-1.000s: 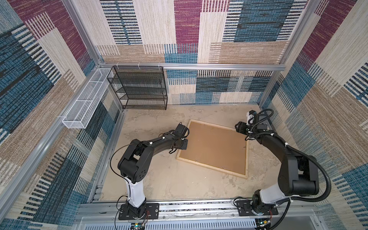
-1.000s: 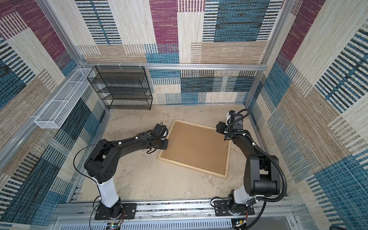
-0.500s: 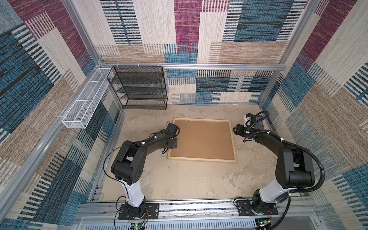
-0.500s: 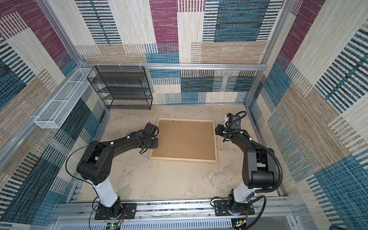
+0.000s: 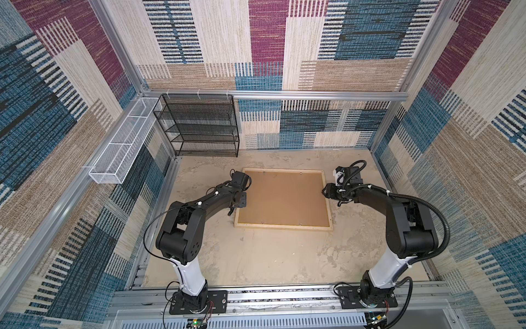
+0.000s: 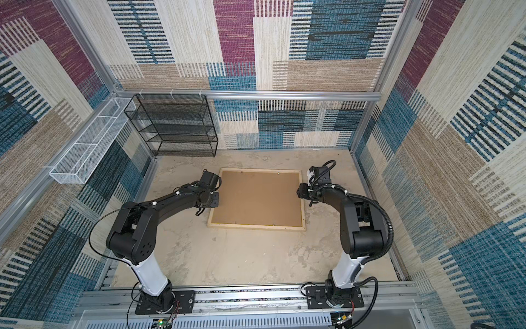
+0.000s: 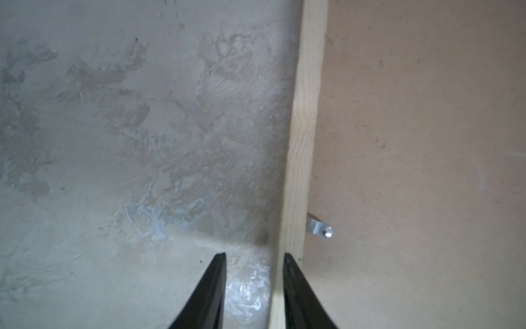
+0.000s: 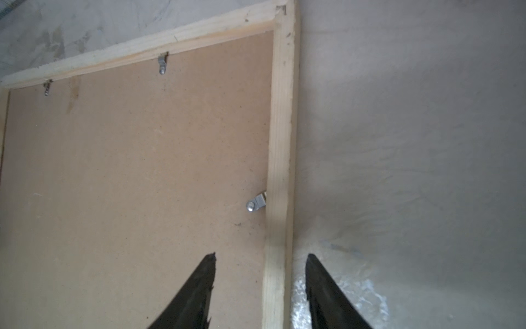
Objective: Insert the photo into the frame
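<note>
The frame of pale wood lies back side up on the floor in both top views, square to the walls. A plain brown backing board fills it. The photo is hidden. My left gripper is at the frame's left strip. It is open: one finger is over the wood, the other finger is over bare floor. My right gripper is open and straddles the right strip, with a gap on each side and nothing held.
Small metal clips stick out from the frame's inner edges over the board. A black wire shelf stands at the back left. A white wire basket hangs on the left wall. Walls close in on both sides.
The frame has swung from a tilted lie to square and shifted toward the back left. My left jaws have opened off the strip. My right jaws have narrowed somewhat.
</note>
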Motion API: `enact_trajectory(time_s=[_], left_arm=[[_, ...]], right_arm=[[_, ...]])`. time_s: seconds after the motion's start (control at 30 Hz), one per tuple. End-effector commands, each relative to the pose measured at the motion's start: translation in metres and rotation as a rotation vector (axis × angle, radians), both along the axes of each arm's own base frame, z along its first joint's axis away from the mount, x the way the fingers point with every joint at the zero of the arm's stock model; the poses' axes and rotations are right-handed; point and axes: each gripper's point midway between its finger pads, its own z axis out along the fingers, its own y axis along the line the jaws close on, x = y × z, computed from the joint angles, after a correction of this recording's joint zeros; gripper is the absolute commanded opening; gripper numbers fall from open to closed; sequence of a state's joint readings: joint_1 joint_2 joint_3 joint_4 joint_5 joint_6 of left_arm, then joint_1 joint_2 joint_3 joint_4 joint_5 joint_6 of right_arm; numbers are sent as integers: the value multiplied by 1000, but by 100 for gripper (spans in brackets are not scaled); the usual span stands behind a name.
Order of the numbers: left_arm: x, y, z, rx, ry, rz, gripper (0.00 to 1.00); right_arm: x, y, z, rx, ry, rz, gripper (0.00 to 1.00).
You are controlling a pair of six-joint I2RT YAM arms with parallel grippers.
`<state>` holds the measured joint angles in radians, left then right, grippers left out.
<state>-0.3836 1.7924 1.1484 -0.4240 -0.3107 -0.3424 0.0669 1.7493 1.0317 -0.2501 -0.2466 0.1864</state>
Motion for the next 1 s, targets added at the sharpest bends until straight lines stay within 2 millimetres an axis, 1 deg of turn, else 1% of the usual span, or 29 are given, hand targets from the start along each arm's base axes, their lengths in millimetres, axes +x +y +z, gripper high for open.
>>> enact_trajectory(time_s=[0.0,0.2,0.37,0.5,0.7,0.87,0.97], left_arm=[[-6,4,5,-5,-5,25,38],[-13,1,13,-38,-32,9,38],[-17,-3,30,-76,-96,-5,38],[-21,-19,45,-115,-178,-72,38],[-28,-40,60,-94,-256,-155,39],[-36,-67,69,-81,-313,-265,40],[-42,-85,71,-84,-323,-340,41]], right_arm=[[-1,-2,-8,-60,25,0,50],[-1,-7,-16,-120,48,-27,43],[-1,-9,-16,-150,51,-37,36],[-2,-7,-16,-168,57,-36,33],[-2,-5,-15,-183,55,-39,29],[-5,-5,-18,-200,68,-44,27],[-7,-5,-22,-208,80,-45,25]])
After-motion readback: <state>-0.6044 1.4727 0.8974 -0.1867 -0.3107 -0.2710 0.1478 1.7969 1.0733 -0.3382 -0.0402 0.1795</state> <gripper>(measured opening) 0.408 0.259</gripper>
